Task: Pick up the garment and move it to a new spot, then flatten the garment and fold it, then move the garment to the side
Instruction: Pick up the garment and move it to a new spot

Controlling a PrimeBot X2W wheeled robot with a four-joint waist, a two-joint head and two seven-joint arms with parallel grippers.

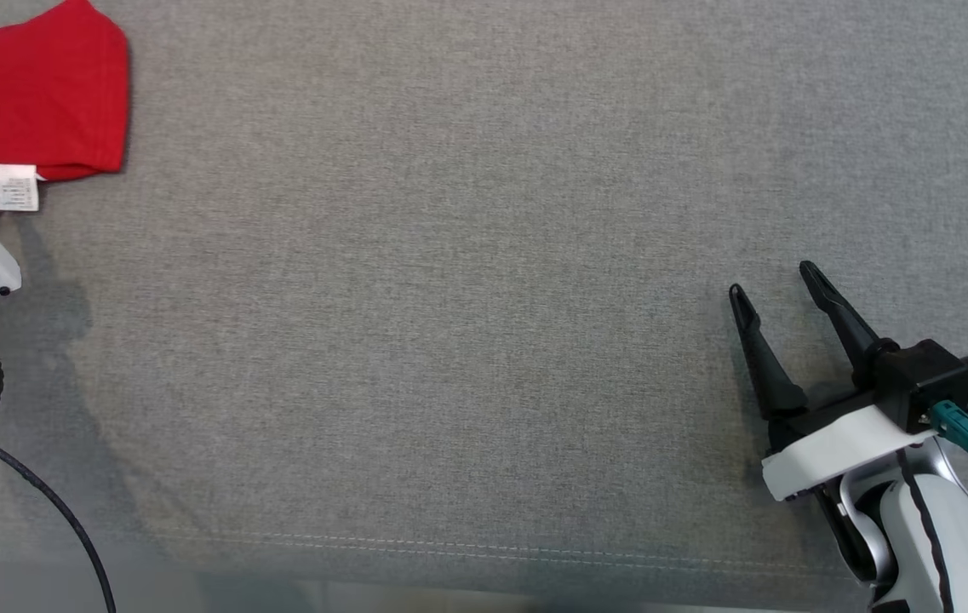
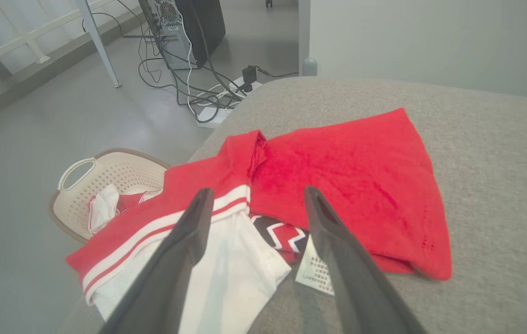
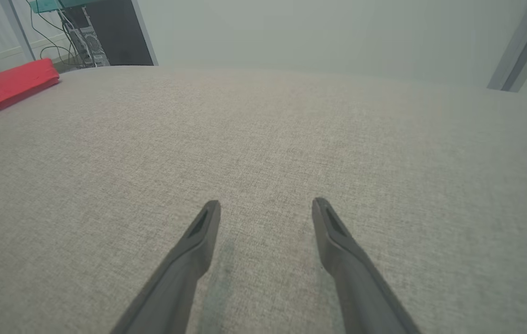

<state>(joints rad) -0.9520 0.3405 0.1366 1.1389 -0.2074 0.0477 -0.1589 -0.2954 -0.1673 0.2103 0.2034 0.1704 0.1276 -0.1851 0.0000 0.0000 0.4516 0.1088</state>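
The red garment (image 1: 41, 94) lies folded at the far left of the grey cloth-covered table (image 1: 484, 298), with a white label (image 1: 17, 187) at its near edge. In the left wrist view the garment (image 2: 351, 185) sits just ahead of my left gripper (image 2: 258, 192). That gripper hovers over it, open and holding nothing. A red-and-white striped piece (image 2: 207, 260) beside the garment hangs over the table edge. My right gripper (image 1: 773, 283) stands open at the lower right, far from the garment, above bare cloth. The right wrist view shows the garment (image 3: 13, 83) far off to the left.
A beige perforated basket (image 2: 119, 171) with clothes in it stands on the floor beyond the table's left edge. Cables and a computer tower (image 2: 184, 28) are on the floor farther off. A stitched seam (image 1: 484, 549) runs along the table's near edge.
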